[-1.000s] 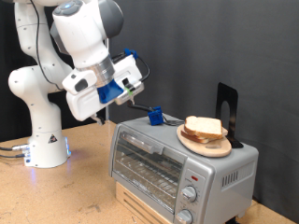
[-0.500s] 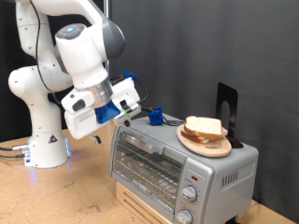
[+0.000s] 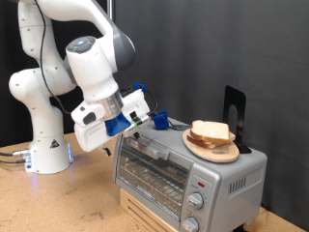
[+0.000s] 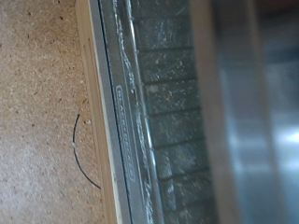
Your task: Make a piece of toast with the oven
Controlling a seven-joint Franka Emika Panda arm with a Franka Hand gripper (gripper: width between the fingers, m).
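The oven [image 3: 183,169] is a silver-grey toaster oven standing at the exterior view's lower right, with its glass door shut. My gripper [image 3: 147,120] hangs just above the oven's upper left front corner, close to the door's bar handle [image 3: 154,145]. Nothing shows between its fingers. The wrist view shows the oven's glass door [image 4: 159,112] and the wire rack behind it from very close, with the handle [image 4: 245,112] as a blurred bar; no fingers show there. Pale bread slices [image 3: 211,132] lie stacked on a round wooden plate [image 3: 214,150] on the oven's top. A single separate piece of toast does not show.
A small blue object [image 3: 161,120] sits on the oven's top near the gripper. A black stand [image 3: 235,114] rises behind the plate. The oven rests on a wooden box [image 3: 145,208]. The robot's base [image 3: 48,145] stands at the left. A thin black wire [image 4: 79,154] lies on the chipboard table.
The arm has moved down, bringing the gripper from higher above the oven's upper left front corner to just above it. The bread and the oven have not moved.
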